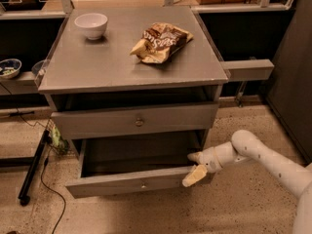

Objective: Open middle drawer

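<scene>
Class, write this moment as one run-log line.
middle drawer: pulled out | pincer: at its front's right end | bowl, snack bag: on cabinet top

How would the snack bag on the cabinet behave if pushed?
The crumpled snack bag looks light and floppy, so it would probably slide and buckle, not roll. The gripper is well below, at the right corner of the pulled-out middle drawer.

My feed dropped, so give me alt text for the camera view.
The middle drawer stands pulled out of the grey cabinet, with the gripper at its front right corner. The drawer above is shut; a white bowl and a snack bag sit on top.
</scene>
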`<state>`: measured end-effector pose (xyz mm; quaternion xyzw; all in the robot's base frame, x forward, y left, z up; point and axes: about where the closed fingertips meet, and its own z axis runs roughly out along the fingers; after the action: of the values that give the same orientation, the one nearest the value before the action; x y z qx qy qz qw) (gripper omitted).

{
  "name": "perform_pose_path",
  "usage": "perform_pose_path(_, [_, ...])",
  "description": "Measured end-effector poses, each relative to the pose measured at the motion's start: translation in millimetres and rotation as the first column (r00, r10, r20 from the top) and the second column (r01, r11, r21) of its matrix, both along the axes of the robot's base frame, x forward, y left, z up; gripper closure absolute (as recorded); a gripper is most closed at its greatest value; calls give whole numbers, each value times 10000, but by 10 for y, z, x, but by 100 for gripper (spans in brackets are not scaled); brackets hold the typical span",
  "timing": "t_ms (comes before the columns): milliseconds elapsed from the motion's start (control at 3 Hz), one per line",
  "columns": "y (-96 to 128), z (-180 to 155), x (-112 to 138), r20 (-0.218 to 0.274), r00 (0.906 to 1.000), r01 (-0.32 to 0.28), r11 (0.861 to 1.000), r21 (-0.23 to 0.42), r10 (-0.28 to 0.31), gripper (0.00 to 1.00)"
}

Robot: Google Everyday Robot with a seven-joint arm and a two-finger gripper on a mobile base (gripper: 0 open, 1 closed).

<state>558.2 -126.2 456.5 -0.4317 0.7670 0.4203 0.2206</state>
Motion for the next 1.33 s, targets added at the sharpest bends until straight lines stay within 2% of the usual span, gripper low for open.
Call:
perform_pose_path(333, [0,0,0,0,10000,0,10000,-3,0,0])
perform_pose_path(667, [35,5,16,288,9989,423,9847,-1688,-380,0])
perform_pose_path(1000, [28,32,26,559,9963,789,9504,-3009,-650,0])
perform_pose_path(1333, [55,-10,15,435,9965,808,9526,-2934,-712,0])
